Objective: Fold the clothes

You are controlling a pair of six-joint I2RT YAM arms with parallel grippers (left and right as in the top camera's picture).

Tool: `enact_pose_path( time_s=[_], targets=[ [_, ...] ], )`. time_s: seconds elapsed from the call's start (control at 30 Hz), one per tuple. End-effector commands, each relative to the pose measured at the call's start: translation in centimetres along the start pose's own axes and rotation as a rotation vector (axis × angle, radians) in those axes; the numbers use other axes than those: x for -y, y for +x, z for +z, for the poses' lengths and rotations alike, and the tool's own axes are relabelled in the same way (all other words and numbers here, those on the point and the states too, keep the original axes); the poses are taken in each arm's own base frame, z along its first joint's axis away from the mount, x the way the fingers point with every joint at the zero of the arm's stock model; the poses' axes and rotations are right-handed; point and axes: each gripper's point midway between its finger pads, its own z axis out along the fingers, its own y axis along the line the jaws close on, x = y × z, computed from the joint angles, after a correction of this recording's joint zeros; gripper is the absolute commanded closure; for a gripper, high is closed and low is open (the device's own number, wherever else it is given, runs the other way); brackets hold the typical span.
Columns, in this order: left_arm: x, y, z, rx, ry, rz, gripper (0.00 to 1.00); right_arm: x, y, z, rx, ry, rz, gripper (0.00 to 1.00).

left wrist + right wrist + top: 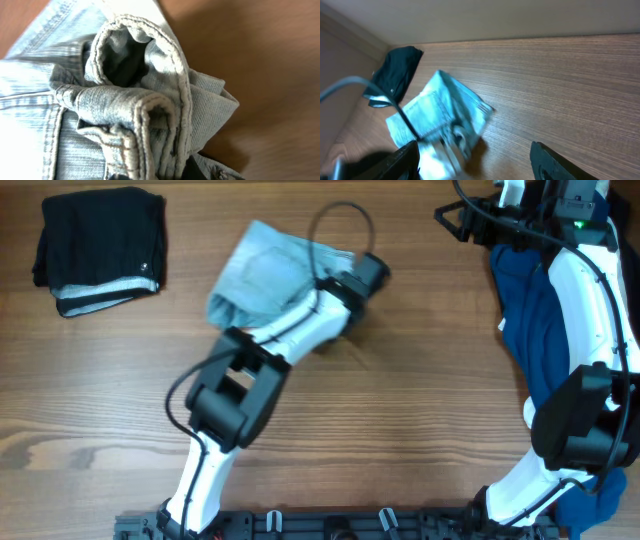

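Note:
The light-blue denim shorts [262, 272] lie crumpled at the table's upper middle. My left gripper [330, 278] is at their right edge, shut on a bunched hem. In the left wrist view the folded, stitched hems of the shorts [150, 100] fill the left and middle of the frame, and my left gripper [162, 175] shows only as dark tips at the bottom edge, with denim pinched between them. My right gripper [452, 220] hovers at the far right, open and apart from the clothes. In its own view the right gripper [480, 162] frames bare wood, with the shorts [440, 112] beyond.
A folded black garment with a white edge [100, 245] lies at the top left, also seen as the black garment [397, 70] in the right wrist view. A navy-blue garment [530, 310] is heaped at the right under the right arm. A black cable [340, 215] loops over the shorts.

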Motion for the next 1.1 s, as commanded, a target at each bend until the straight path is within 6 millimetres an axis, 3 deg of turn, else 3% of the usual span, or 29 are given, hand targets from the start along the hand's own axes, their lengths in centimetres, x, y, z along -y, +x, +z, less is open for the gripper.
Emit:
enact_pose_path(
  time_s=[0.0, 0.03, 0.07, 0.17, 0.27, 0.33, 0.4, 0.57, 0.63, 0.73, 0.9, 1.0, 1.07],
  targets=[
    [-10.4, -1.3, -5.5, 0.107, -0.127, -0.233, 0.96, 0.4, 0.6, 0.5, -0.016, 0.007, -0.011, 0.28],
    [-14.1, -1.2, -8.4, 0.161, -0.16, -0.307, 0.96, 0.3, 0.6, 0.5, -0.017, 0.007, -0.01, 0.28],
    [-16.2, -1.0, -10.4, 0.196, -0.183, -0.347, 0.96, 0.3, 0.7, 0.6, -0.018, 0.006, -0.011, 0.28],
    [-22.3, -0.4, -16.3, 0.325, -0.261, -0.469, 0.96, -0.1, 0.7, 0.9, -0.023, 0.002, -0.016, 0.28],
    [-27.6, 0.9, -20.7, 0.437, -0.348, -0.581, 0.96, -0.5, 0.9, 1.4, -0.032, 0.008, -0.026, 0.28],
    [-30.3, 2.0, -21.9, 0.469, -0.403, -0.619, 0.96, -0.9, 1.0, 1.8, -0.039, 0.008, -0.034, 0.28],
    [-35.2, 4.8, -22.3, 0.454, -0.523, -0.644, 0.96, -1.4, 1.2, 2.3, -0.049, 0.013, -0.044, 0.27],
    [-42.7, 10.0, -23.1, 0.433, -0.717, -0.662, 0.96, -2.3, 1.7, 3.3, -0.067, 0.016, -0.061, 0.27],
    [-44.8, 11.0, -22.7, 0.425, -0.757, -0.596, 0.96, -2.6, 1.9, 3.8, -0.078, 0.017, -0.067, 0.27],
    [-47.2, 12.3, -20.4, 0.402, -0.799, -0.542, 0.96, -2.7, 2.7, 5.0, -0.104, 0.03, -0.07, 0.28],
    [-49.2, 14.2, -13.2, 0.315, -0.811, -0.442, 0.96, -2.6, 3.7, 6.0, -0.136, 0.058, -0.071, 0.27],
    [-50.4, 16.9, -9.2, 0.26, -0.826, -0.471, 0.96, -2.1, 3.9, 6.0, -0.144, 0.087, -0.067, 0.27],
    [-50.7, 18.5, -7.6, 0.225, -0.82, -0.481, 0.96, -1.7, 4.0, 6.1, -0.147, 0.104, -0.066, 0.27]
  ],
)
